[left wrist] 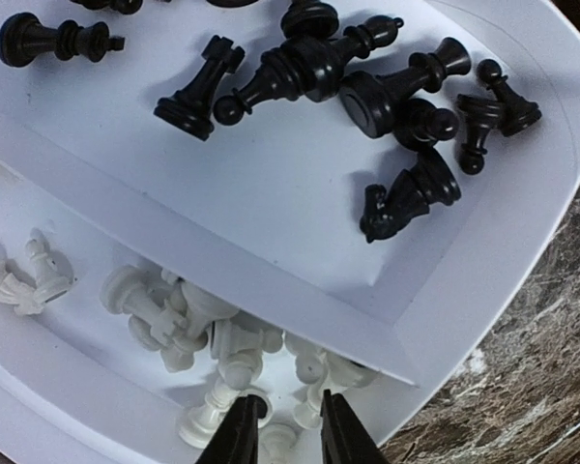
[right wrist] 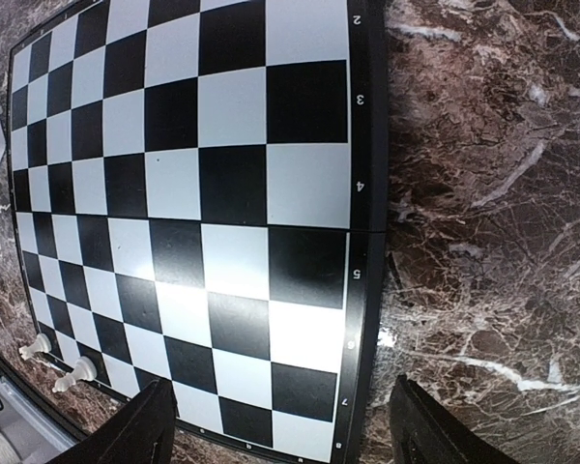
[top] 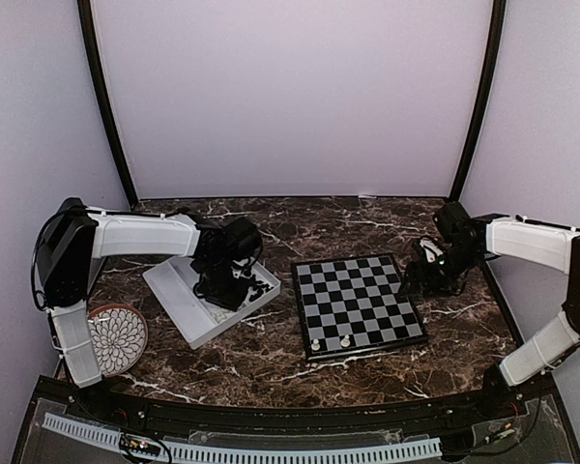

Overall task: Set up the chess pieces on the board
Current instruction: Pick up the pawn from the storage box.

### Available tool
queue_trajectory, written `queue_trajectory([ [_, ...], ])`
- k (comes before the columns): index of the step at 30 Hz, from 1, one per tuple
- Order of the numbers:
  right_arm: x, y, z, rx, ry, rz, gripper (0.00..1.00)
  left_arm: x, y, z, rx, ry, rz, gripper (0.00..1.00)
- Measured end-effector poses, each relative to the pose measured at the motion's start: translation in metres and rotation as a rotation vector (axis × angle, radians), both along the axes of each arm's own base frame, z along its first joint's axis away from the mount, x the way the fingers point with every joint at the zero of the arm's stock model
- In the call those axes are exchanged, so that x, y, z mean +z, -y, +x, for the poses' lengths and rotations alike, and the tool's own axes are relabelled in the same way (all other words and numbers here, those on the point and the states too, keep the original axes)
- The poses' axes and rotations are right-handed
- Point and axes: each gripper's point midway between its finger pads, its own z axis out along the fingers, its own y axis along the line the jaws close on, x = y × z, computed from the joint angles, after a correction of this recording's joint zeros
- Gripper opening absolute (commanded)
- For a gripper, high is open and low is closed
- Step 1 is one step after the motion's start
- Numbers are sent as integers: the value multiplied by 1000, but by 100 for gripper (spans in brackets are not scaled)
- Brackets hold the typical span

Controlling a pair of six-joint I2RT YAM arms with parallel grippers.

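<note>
The dark brown marble table (top: 271,362) holds everything. The flat square chess board with black and pale grey squares (top: 360,303) lies in the middle of it, a bit to the right. The white plastic tray with two parts (top: 174,295) lies to the left of the board, turned at a slant. A round plate with a petal pattern (top: 116,338) sits near the left arm's base, close to the tray.

The left claw (left wrist: 290,437) hangs low over the tray part that holds the white chess pieces (left wrist: 193,319). Its two fingers are close together, and a bit of one white piece shows between the tips. I cannot tell if the fingers are squeezing it.

The right claw (right wrist: 290,425) hangs over the right side of the board. Its fingers are spread wide, with nothing between them.

The black chess pieces (left wrist: 367,82) lie tipped over in a heap in the other part of the tray. The white ones lie in a heap too. Two white pieces (top: 330,341) stand on the board's near row, close to its left corner.
</note>
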Motion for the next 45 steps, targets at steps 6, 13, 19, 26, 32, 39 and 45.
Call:
queue_trajectory([
  [6, -1, 0, 0, 0, -4, -1, 78, -4, -4, 4, 21, 2, 20, 26],
  [13, -4, 0, 0, 0, -13, -3, 77, -2, -6, 10, 39, 22, 26, 26],
  [19, -9, 0, -1, 1, -31, -7, 77, -1, -12, 14, 65, 24, 27, 25],
  [26, -12, 0, -2, 1, -43, -8, 77, -4, -15, 18, 76, 20, 28, 22],
  [32, -13, 0, -1, 1, -46, -9, 77, -12, -13, 21, 70, 0, 27, 18],
  [39, -12, -1, 0, 1, -44, -8, 77, -15, -13, 20, 63, -18, 25, 7],
  [45, -12, -1, 1, 1, -41, -8, 77, -5, -15, 18, 69, -15, 25, 4],
])
